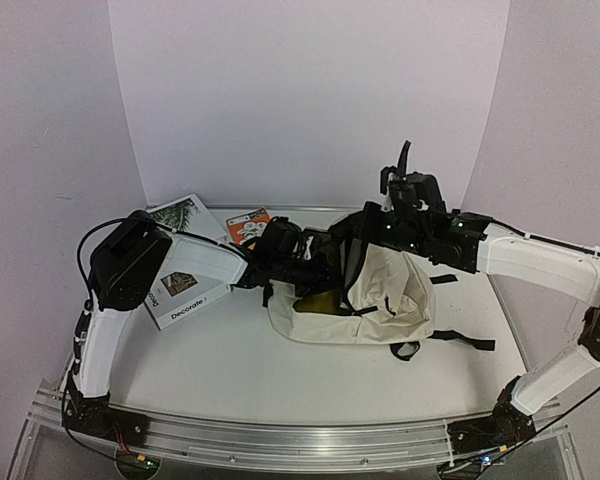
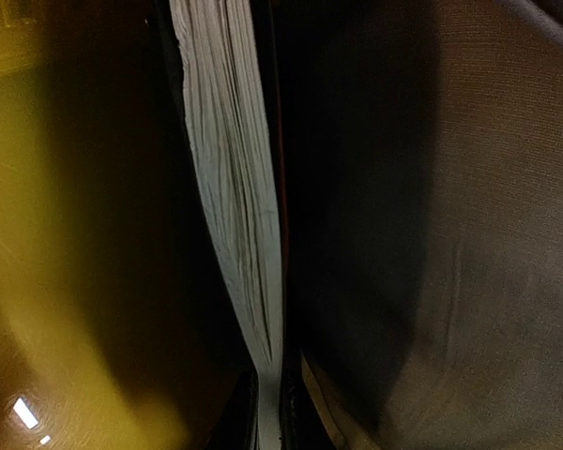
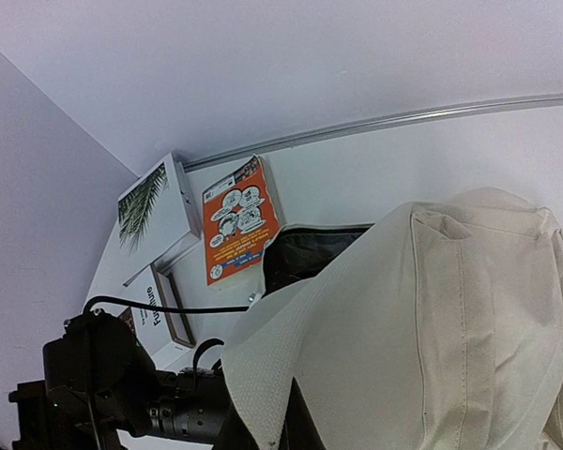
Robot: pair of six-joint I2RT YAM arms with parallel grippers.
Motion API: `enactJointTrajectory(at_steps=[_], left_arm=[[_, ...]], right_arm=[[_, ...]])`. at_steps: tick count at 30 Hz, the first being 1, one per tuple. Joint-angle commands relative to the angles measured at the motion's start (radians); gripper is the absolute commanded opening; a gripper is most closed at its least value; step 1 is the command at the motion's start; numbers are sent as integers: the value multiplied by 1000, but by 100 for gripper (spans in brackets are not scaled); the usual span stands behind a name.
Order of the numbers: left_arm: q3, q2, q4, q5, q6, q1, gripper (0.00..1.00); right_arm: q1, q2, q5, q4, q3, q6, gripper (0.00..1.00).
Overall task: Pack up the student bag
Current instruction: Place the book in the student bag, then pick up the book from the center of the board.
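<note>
Cream student bag (image 1: 385, 300) pinched by right gripper (image 1: 372, 232); left gripper (image 1: 315, 275) seemingly closed inside it.

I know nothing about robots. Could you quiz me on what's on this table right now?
1. True or false: the student bag lies zipped shut.
2. Which arm reaches into its open mouth?
3. Fill in: the white book beside that arm reads "___".
Key: 1 false; 2 the left arm; 3 Decorate.
</note>
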Motion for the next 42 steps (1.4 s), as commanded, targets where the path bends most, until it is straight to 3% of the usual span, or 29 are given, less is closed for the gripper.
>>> enactJointTrajectory(at_steps=[1, 4, 9, 15, 22, 28, 33, 38, 42], left_arm=[[86, 29, 40, -4, 12, -21, 0], [84, 38, 43, -5, 7, -26, 2], [76, 12, -1, -10, 59, -30, 30], [68, -96, -120, -47, 222, -26, 53], [-46, -295, -294, -126, 315, 27, 62], [-133, -557, -592, -239, 433, 142, 69], [-217, -707, -734, -303, 493, 260, 80], [-338, -805, -754, -281, 456, 466, 86], [-495, -904, -645, -252, 388, 634, 88]], right_arm=[[7, -14, -8, 144, 23, 12, 0], [5, -24, -3, 144, 13, 12, 0], [6, -28, 2, 143, 12, 12, 0], [5, -34, 12, 144, 16, 2, 0], [6, -48, 30, 143, 7, -5, 0], [6, -49, 35, 142, 2, -7, 0], [5, -41, 35, 143, 6, -11, 0], [5, -34, 32, 143, 5, -12, 0], [6, -40, 41, 142, -8, -9, 0]])
